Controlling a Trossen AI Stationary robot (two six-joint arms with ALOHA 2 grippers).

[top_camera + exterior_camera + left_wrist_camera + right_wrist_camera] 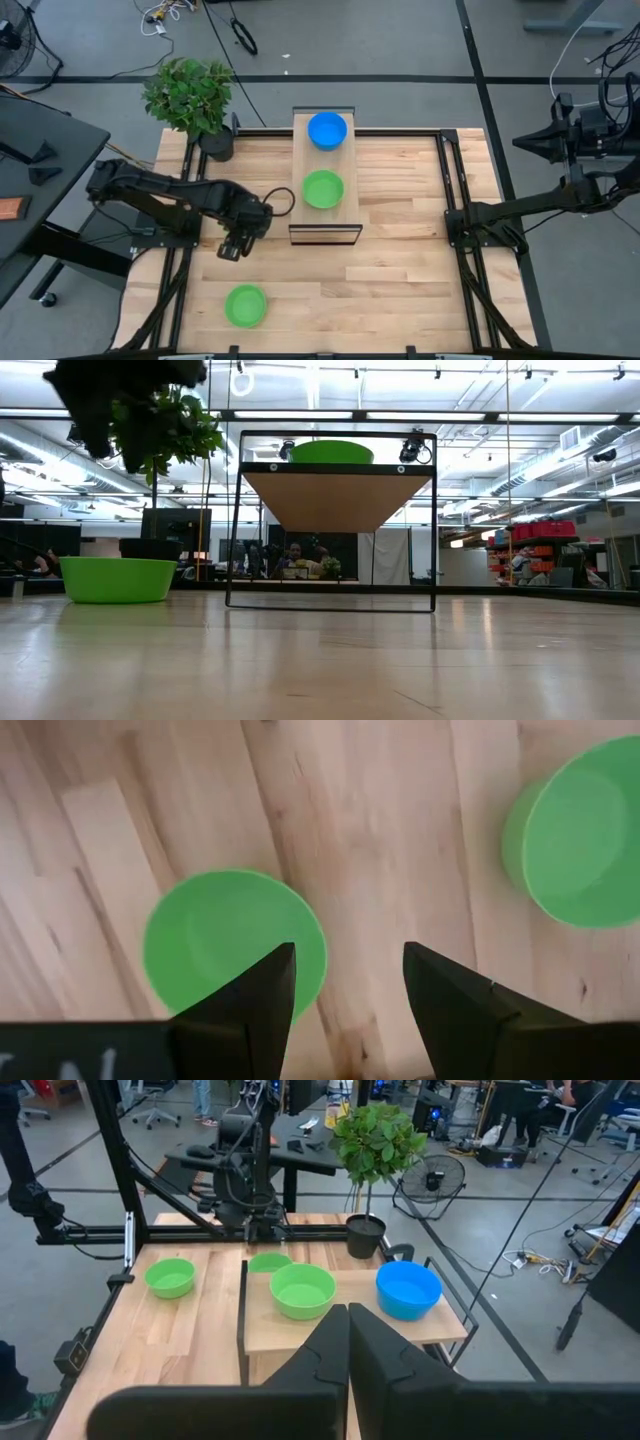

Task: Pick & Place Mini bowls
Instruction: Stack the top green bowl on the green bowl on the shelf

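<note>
My left gripper (232,247) (350,990) is open and hangs above a green mini bowl (225,935) (118,578) that stands on the table beside the shelf's near left corner. The gripper hides this bowl in the high view. A second green bowl (245,305) (585,830) sits on the table near the near edge. On the wooden shelf (345,215), a green bowl (323,189) (303,1290) and a blue bowl (327,130) (408,1288) rest on their bases. My right gripper (348,1342) is shut and waits at the table's right side.
The shelf stands on a thin black frame (433,520) in the table's far middle. A potted leafy plant (190,95) sits at the far left corner. Bare wood (400,290) lies between the shelf and the near edge.
</note>
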